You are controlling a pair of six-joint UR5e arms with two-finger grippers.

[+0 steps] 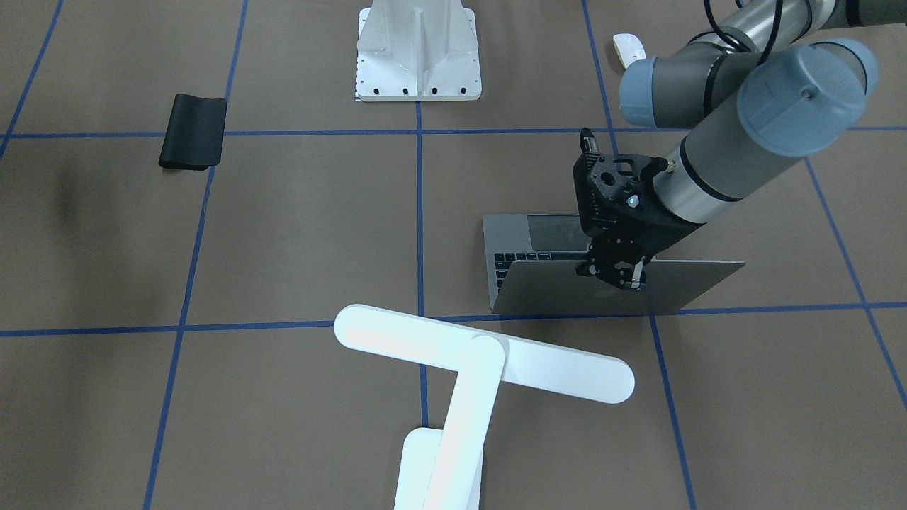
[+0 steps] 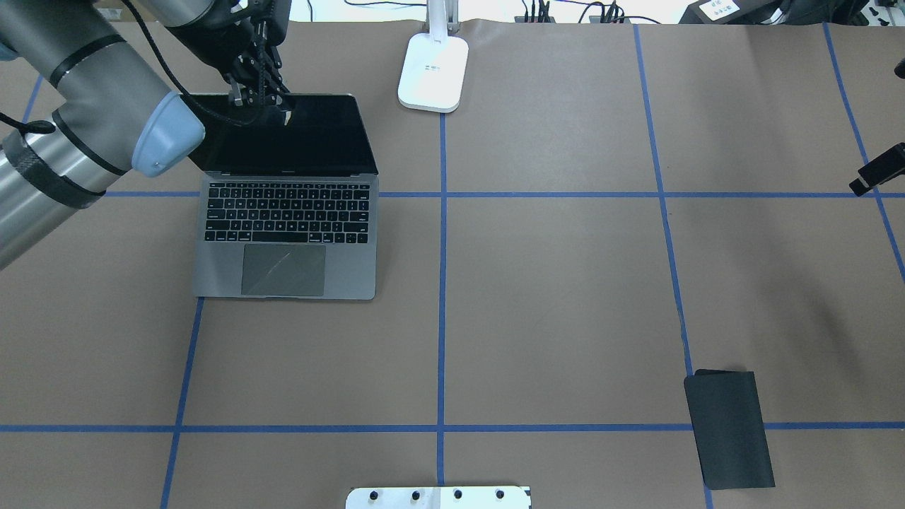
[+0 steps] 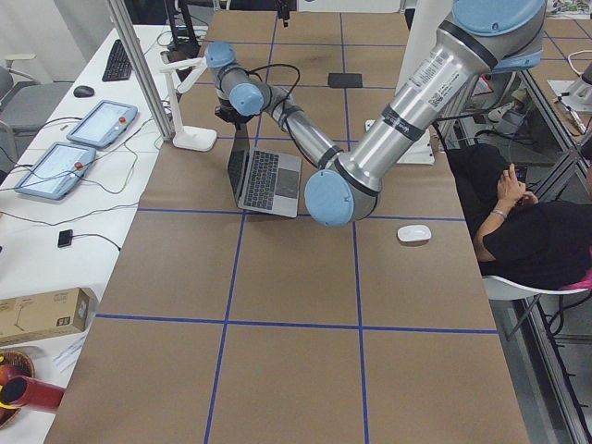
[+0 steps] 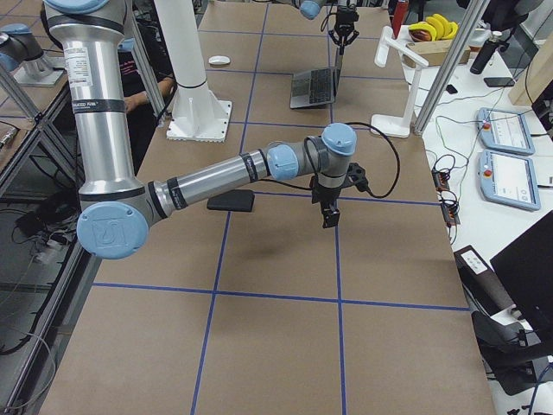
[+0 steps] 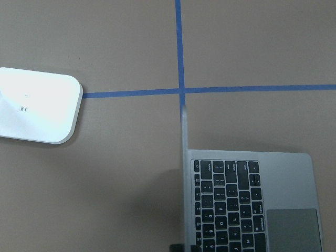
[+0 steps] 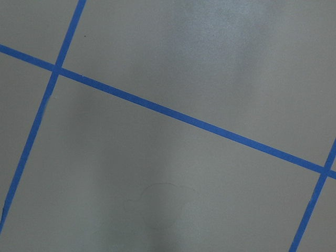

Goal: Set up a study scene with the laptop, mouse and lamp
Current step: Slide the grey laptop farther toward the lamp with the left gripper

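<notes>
The grey laptop (image 2: 286,240) stands open on the table, its dark screen tilted back and its keys toward the robot. My left gripper (image 1: 620,278) is shut on the top edge of the lid; the left wrist view shows that lid edge-on. The white lamp (image 1: 482,354) stands beyond the laptop with its base (image 2: 433,71) near the far edge. Behind my left arm, the small white mouse (image 1: 628,49) lies near the robot's side of the table. My right gripper (image 4: 328,212) hangs over bare table far from all three; whether it is open or shut cannot be told.
A black mat (image 2: 728,428) lies on the robot's right side of the table. The white ribbed pedestal (image 1: 418,53) stands at the near middle edge. Blue tape lines grid the brown tabletop. A seated person (image 3: 536,231) is beside the table.
</notes>
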